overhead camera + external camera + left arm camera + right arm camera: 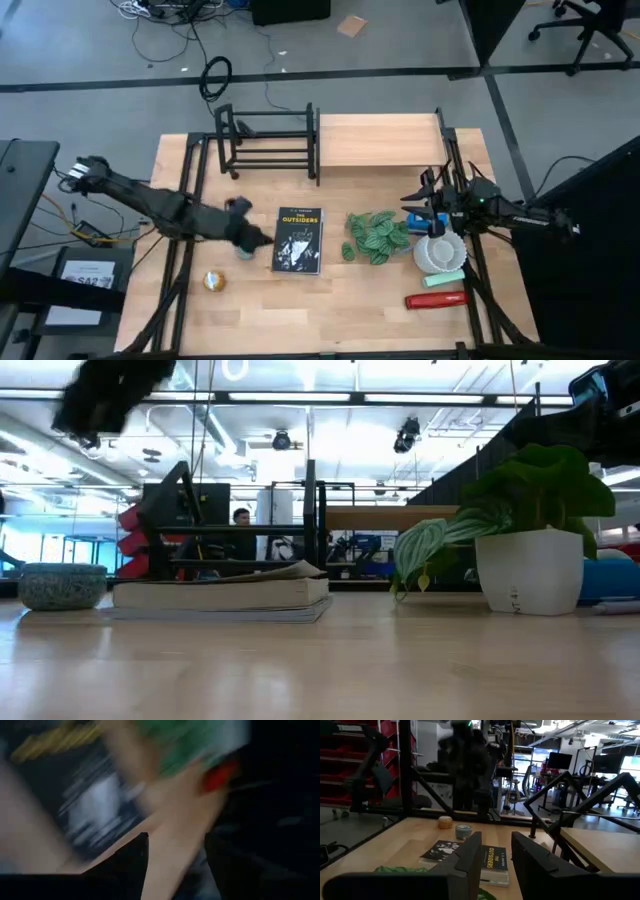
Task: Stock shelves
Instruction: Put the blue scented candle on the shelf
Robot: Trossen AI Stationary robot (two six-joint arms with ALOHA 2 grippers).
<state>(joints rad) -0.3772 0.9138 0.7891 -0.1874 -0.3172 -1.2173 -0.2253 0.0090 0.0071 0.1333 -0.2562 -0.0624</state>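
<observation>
The black bar rack (268, 140) and the light wooden board shelf (378, 140) stand side by side at the table's far edge. A black book, "The Outsiders" (298, 241), lies flat mid-table. My left gripper (258, 238) hovers open just left of the book, raised above a small teal bowl (62, 585); its wrist view is blurred. A green plant (378, 237) in a white pot (530, 570) stands to the right of the book. My right gripper (418, 200) hangs open beyond the plant, near the board shelf's right end, its fingers (470, 857) empty.
A yellow-brown ball (213, 281) lies near the left front. A blue object (415, 221), a white dish (441, 252), a pale green bar (443, 278) and a red object (435, 299) crowd the right side. A person (241, 518) shows far behind.
</observation>
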